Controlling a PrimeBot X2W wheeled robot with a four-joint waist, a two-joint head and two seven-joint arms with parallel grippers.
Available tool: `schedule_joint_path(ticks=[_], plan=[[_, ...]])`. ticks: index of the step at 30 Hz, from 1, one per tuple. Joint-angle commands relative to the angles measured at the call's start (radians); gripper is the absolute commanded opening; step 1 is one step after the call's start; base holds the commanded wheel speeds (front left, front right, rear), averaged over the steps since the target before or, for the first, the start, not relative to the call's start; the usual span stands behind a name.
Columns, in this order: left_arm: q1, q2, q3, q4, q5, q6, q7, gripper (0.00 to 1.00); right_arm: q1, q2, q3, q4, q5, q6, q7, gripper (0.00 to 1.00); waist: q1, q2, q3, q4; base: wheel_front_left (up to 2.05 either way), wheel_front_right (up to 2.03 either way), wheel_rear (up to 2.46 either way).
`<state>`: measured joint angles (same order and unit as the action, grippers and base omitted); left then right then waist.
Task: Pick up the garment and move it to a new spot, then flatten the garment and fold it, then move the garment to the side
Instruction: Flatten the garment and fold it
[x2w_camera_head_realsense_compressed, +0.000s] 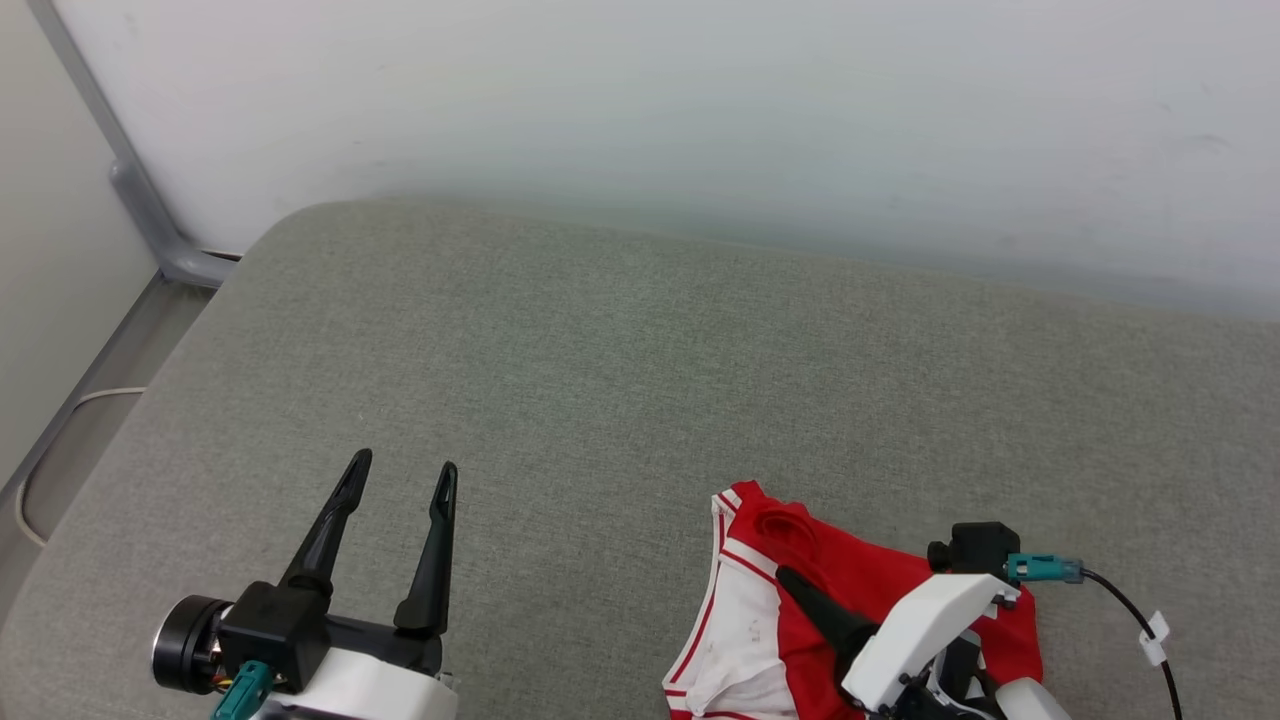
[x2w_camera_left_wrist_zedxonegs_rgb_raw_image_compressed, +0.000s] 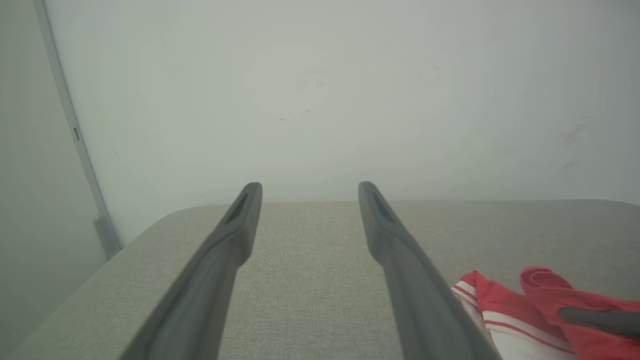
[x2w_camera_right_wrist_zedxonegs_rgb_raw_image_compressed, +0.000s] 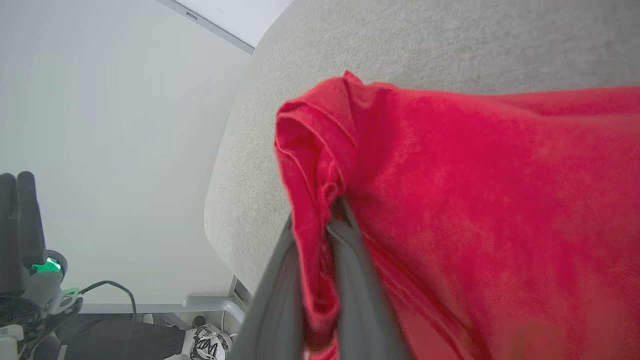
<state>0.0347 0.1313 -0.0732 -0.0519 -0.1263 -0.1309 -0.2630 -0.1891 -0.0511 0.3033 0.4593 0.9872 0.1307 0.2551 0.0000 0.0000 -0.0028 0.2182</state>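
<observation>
While right jaws clamp the red-and-white jersey garment (x2w_camera_head_realsense_compressed: 900, 580), left jaws open, empty: recommend lifting clear of grey fabric bench (x2w_camera_head_realsense_compressed: 640, 380).

The garment (x2w_camera_head_realsense_compressed: 860, 565) is soft matt cloth; the worktop (x2w_camera_head_realsense_compressed: 640, 380) has coarse grey woven fabric; the fingers (x2w_camera_left_wrist_zedxonegs_rgb_raw_image_compressed: 400, 260) look smooth matt plastic.

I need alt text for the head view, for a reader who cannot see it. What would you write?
The right gripper is shut on a bunched red and white garment at the near right of a grey padded surface. The left gripper is open at the near left, holding nothing.
</observation>
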Motion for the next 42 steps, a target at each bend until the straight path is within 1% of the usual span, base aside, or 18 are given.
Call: schedule_joint_path(ticks=[1,3,4,5,8,12,14,18,21,24,26,28,32,36,40,42], plan=[[-0.010,0.000,0.001,0.001,-0.001,0.001,-0.002,1.00,-0.022,0.002,0.010,0.026,0.018,0.000,-0.015,0.00,0.0000,0.0000,0.002,0.003,0.00,0.00,0.00],[-0.010,-0.002,0.002,0.003,-0.001,0.001,-0.002,1.00,-0.054,0.001,0.030,0.088,0.018,0.000,-0.046,0.00,0.0000,0.0000,0.004,0.007,0.00,0.00,0.00],[-0.009,-0.002,0.003,0.004,-0.001,0.001,-0.002,1.00,-0.068,0.001,0.042,0.116,0.026,0.000,-0.059,0.08,0.0000,0.0000,0.004,0.008,0.00,0.00,0.00],[-0.009,-0.003,0.003,0.006,-0.001,0.001,-0.002,1.00,-0.082,0.002,0.063,0.137,0.034,0.000,-0.065,0.99,0.0000,0.0000,0.004,0.009,0.00,0.00,0.00],[-0.004,-0.004,0.007,0.010,0.000,0.001,-0.002,1.00,-0.113,0.002,0.133,0.159,0.092,0.000,-0.075,1.00,0.0000,0.0000,-0.001,0.008,0.00,0.00,0.00],[0.011,-0.006,0.016,0.015,0.002,0.001,-0.002,1.00,-0.138,0.002,0.227,0.143,0.152,0.000,-0.082,1.00,0.0000,0.0000,-0.016,-0.004,0.00,0.00,0.00],[0.015,-0.006,0.017,0.016,0.004,0.001,-0.002,1.00,-0.146,0.001,0.255,0.131,0.188,0.000,-0.085,1.00,0.0000,0.0000,-0.026,-0.012,0.00,0.00,0.00],[0.025,-0.004,0.010,0.014,0.003,0.001,-0.002,1.00,-0.183,0.001,0.274,0.111,0.227,0.000,-0.091,1.00,0.0000,0.0000,-0.042,-0.037,0.00,0.00,0.00],[0.029,-0.008,0.017,0.010,0.001,0.001,-0.002,1.00,-0.227,0.000,0.240,0.129,0.192,0.000,-0.085,1.00,0.0000,0.0000,-0.048,-0.063,0.00,0.00,0.00],[0.032,-0.008,0.016,0.003,-0.003,0.001,-0.002,1.00,-0.288,-0.004,0.164,0.163,0.080,0.000,-0.077,1.00,0.0000,0.0000,-0.049,-0.091,0.00,0.00,0.00],[0.030,-0.008,0.016,-0.001,-0.003,0.001,-0.002,1.00,-0.321,-0.045,0.110,0.163,-0.029,0.000,-0.074,1.00,0.0000,0.0000,-0.047,-0.108,0.00,0.00,0.00],[0.023,-0.010,0.017,-0.004,-0.006,0.001,-0.002,1.00,-0.341,-0.096,0.071,0.127,-0.165,0.000,-0.077,1.00,0.0000,0.0000,-0.042,-0.122,0.00,0.00,0.00],[0.009,-0.018,0.018,-0.008,-0.020,0.001,-0.002,1.00,-0.308,-0.200,-0.006,-0.014,-0.419,0.000,-0.075,1.00,0.0000,0.0000,-0.029,-0.146,0.00,0.00,0.00],[0.003,-0.025,0.012,-0.010,-0.028,0.001,-0.002,1.00,-0.225,-0.302,-0.095,-0.184,-0.607,-0.001,-0.090,1.00,0.0000,0.0000,-0.015,-0.165,0.00,0.00,0.00],[0.000,-0.026,0.006,-0.005,-0.035,0.001,-0.002,1.00,-0.109,-0.338,-0.186,-0.309,-0.699,0.000,-0.133,1.00,0.0000,0.0000,-0.005,-0.180,0.00,0.00,0.00],[0.001,-0.028,0.005,-0.003,-0.040,0.001,-0.002,1.00,-0.051,-0.341,-0.235,-0.353,-0.723,-0.001,-0.164,1.00,0.0000,0.0000,0.000,-0.187,0.00,0.00,0.00]])
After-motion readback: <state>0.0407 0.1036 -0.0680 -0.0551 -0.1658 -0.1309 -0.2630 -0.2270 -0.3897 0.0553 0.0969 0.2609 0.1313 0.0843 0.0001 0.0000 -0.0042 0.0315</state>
